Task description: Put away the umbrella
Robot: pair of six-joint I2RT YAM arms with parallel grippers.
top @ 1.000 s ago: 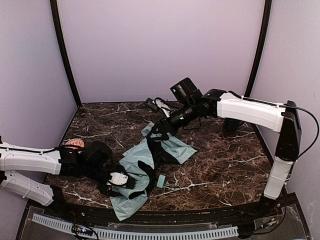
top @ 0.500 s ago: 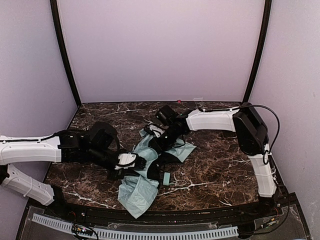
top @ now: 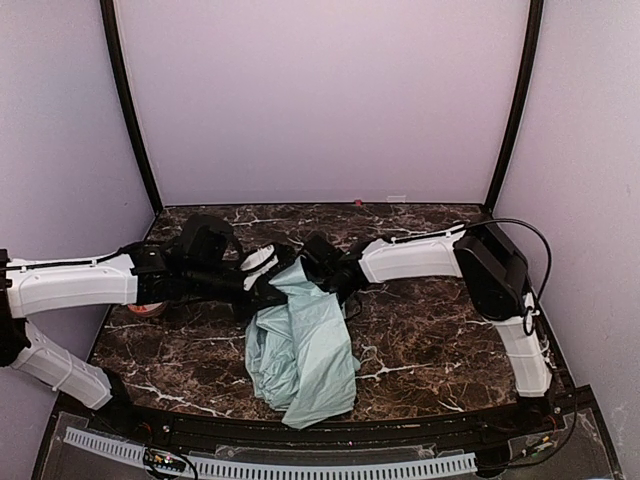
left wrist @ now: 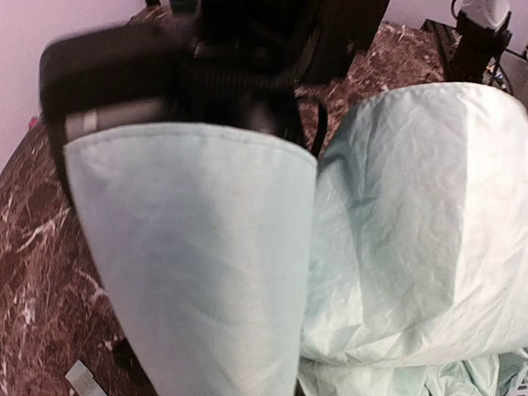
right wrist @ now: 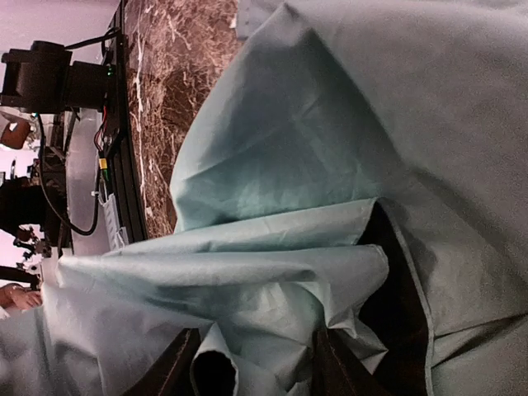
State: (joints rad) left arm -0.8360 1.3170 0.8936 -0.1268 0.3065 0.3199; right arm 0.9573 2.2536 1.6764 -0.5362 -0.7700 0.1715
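The umbrella (top: 300,350) is a crumpled heap of pale mint fabric in the middle of the marble table, with its top end raised between both grippers. My left gripper (top: 266,288) sits at that top end from the left. In the left wrist view the umbrella fabric (left wrist: 206,264) covers its jaws completely. From the right, my right gripper (top: 322,266) meets the same end. In the right wrist view my right gripper (right wrist: 252,342) has a bunched fold of the umbrella (right wrist: 272,289) filling the gap between its dark fingers (right wrist: 169,371). Black lining (right wrist: 396,313) shows beside the fold.
A small orange-red object (top: 148,309) lies on the table under my left forearm. A slotted cable tray (top: 270,466) runs along the near edge. Purple walls and black corner posts (top: 128,110) close in the back and sides.
My left gripper shut and moved from the near edge toward the table's middle, dragging the fabric with it. My right gripper drew in beside it and narrowed onto the fabric.
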